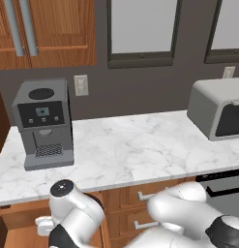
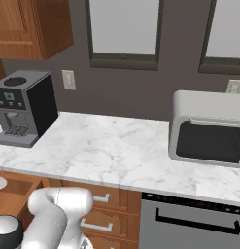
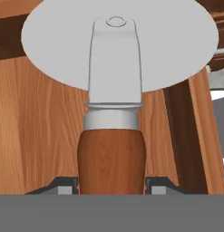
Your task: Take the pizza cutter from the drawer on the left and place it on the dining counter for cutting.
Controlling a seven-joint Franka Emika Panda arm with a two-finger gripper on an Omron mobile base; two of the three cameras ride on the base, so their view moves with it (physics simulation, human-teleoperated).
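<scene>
The pincer [image 3: 111, 188] is clamped on the pizza cutter [image 3: 112, 113], fingertips pressing both sides of its reddish-brown handle. Its round blade sticks out ahead, above the drawer's [image 3: 36, 131] wooden floor.

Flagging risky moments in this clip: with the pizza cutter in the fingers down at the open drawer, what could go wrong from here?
1. The fingers hold the pizza cutter only low on its rounded handle, so it might pivot or slip during the carry.
2. The wide blade sticks out ahead of the gripper and could catch the drawer wall or the worktop edge above on the way up.

coffee machine [image 1: 43, 123], microwave [image 2: 209, 129], wall outlet [image 1: 81, 85]
</scene>
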